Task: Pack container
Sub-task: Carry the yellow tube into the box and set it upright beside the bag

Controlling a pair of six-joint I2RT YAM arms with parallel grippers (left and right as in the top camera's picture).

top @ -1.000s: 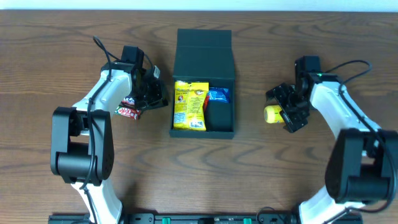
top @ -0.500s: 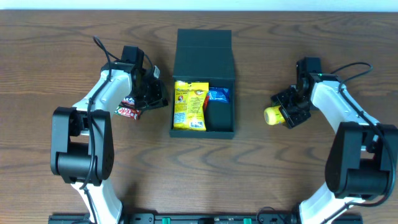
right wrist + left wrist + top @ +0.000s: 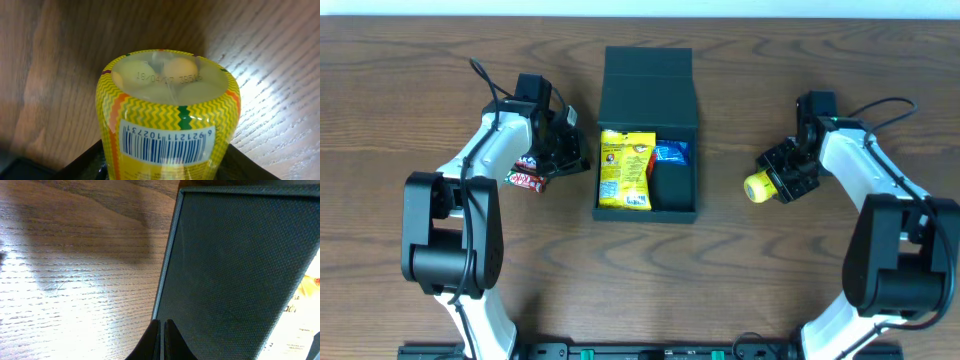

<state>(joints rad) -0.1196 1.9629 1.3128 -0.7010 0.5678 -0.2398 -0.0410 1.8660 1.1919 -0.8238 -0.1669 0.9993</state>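
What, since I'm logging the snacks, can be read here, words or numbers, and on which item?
"18/04/27", then blurred digits: stamp on the clear end of the yellow tube.
"102731", closing the upside-down barcode number on that tube; rest unsure.
Print on the yellow bag, blue pack, red bar: too small to read.

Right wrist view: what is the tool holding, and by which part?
The right tool grips a yellow zigzag-printed plastic snack pack by its two sides at the barcode end; the clear end sticks out.
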